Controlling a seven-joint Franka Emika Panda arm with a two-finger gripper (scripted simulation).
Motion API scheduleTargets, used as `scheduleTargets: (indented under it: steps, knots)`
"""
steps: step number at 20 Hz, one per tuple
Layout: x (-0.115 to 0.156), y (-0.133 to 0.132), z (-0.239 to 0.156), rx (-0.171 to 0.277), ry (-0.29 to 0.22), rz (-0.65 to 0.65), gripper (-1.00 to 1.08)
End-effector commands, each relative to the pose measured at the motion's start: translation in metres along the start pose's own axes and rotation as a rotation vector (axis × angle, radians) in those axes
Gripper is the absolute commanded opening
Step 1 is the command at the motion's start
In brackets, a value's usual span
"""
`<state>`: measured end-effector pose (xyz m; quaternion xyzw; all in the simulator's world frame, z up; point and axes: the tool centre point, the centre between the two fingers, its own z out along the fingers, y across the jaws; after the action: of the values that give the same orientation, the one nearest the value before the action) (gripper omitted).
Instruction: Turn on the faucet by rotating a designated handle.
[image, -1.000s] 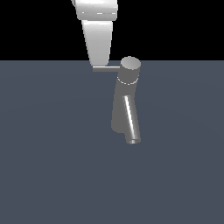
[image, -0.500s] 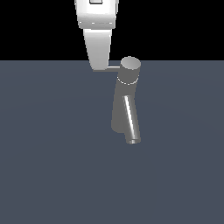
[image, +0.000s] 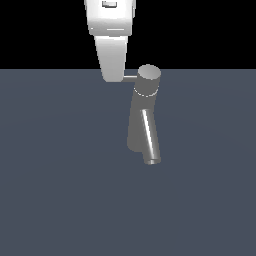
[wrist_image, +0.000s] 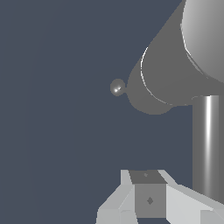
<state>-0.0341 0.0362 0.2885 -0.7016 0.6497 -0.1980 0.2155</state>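
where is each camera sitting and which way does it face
Exterior view: off the arm, raised, looking down at the faucet on a grey floor; the white tool hangs over the handle.
Wrist view: on the wrist, looking past the tool onto the faucet's cap, with the handle alongside.
Both show tool, handle and faucet.

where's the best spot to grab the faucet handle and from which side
Probably near the free end of the handle, the thin straight rod sticking sideways from the cap of the faucet, far from the cap for leverage. Come from above, as the gripper does: the rod lies level, so fingers can straddle it.
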Motion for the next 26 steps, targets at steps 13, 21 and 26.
scheduleTargets:
  steps: [13,21,26]
  knots:
    - [-0.003,0.036,0.000,-0.001,0.001,0.000,-1.00]
    - [-0.004,0.054,0.000,-0.001,0.001,0.000,-1.00]
    - [-0.005,0.062,0.000,-0.001,0.001,0.000,-1.00]
